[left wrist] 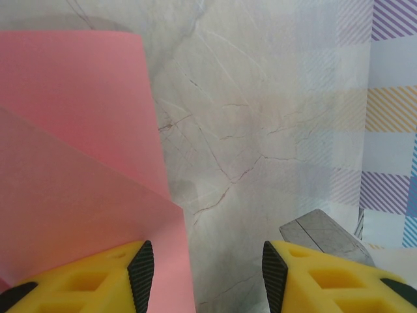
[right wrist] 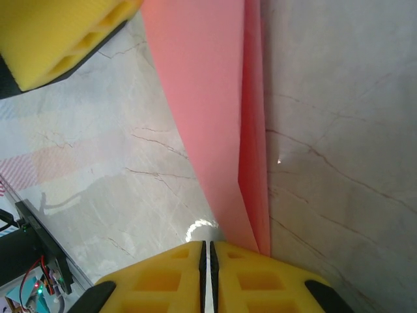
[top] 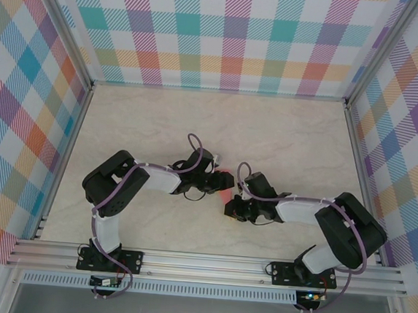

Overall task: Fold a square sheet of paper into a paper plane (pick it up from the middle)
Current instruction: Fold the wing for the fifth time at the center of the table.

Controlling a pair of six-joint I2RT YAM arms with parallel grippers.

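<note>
The square sheet of paper point(top: 226, 192) is salmon pink and lies folded on the marble table between my two grippers. In the left wrist view the paper point(left wrist: 71, 143) shows layered flaps with a diagonal crease. My left gripper point(left wrist: 207, 262) is open; its left finger point(left wrist: 98, 280) sits over the paper's edge, the right one over bare table. In the right wrist view the paper point(right wrist: 208, 117) narrows to a point under my right gripper point(right wrist: 208, 248), which is shut with nothing between its pads. A finished paper plane is out of view. The left gripper point(top: 218, 178) and right gripper point(top: 234, 204) almost touch.
Checked walls point(top: 227, 33) and metal frame rails point(top: 207, 262) close in the marble table point(top: 291, 142). The left gripper's yellow finger point(right wrist: 58, 39) shows at the top left of the right wrist view. A grey piece of my right arm point(left wrist: 326, 231) lies near my left gripper's right finger.
</note>
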